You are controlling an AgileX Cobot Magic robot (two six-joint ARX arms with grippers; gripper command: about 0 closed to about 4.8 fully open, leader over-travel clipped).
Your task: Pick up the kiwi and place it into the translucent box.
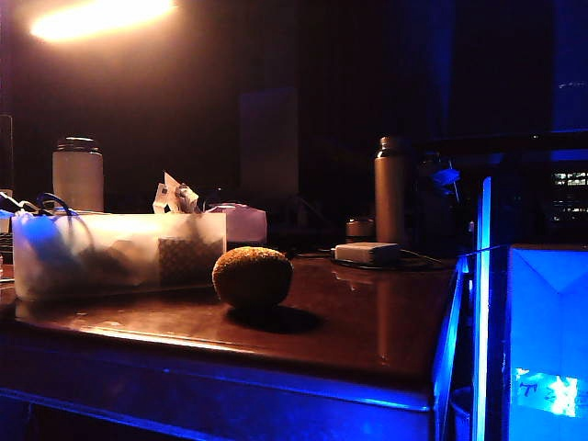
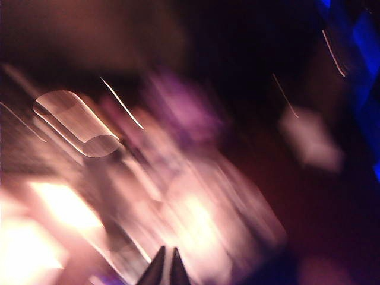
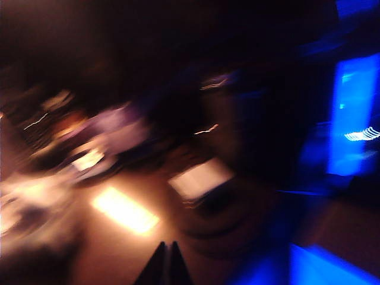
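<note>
The kiwi (image 1: 253, 277) sat on the dark counter (image 1: 367, 312), just beside the translucent box (image 1: 119, 253) and outside it. My left pincer (image 2: 165, 261) showed only its two dark tips drawn close together, holding nothing, above a badly blurred scene. My right pincer (image 3: 165, 256) was pressed shut and empty, its view equally smeared.

— How many of each on the dark wooden table (image 1: 367, 322)?
— One fuzzy golden-brown oval kiwi (image 1: 252, 277), one long frosted translucent plastic box (image 1: 119, 253), one white cylindrical jar (image 1: 78, 174), one tall metal bottle (image 1: 390, 190), one small flat white box (image 1: 367, 253).
— And tools?
— Two: the left tool (image 2: 165, 268) and the right tool (image 3: 164, 264), both closed.
</note>
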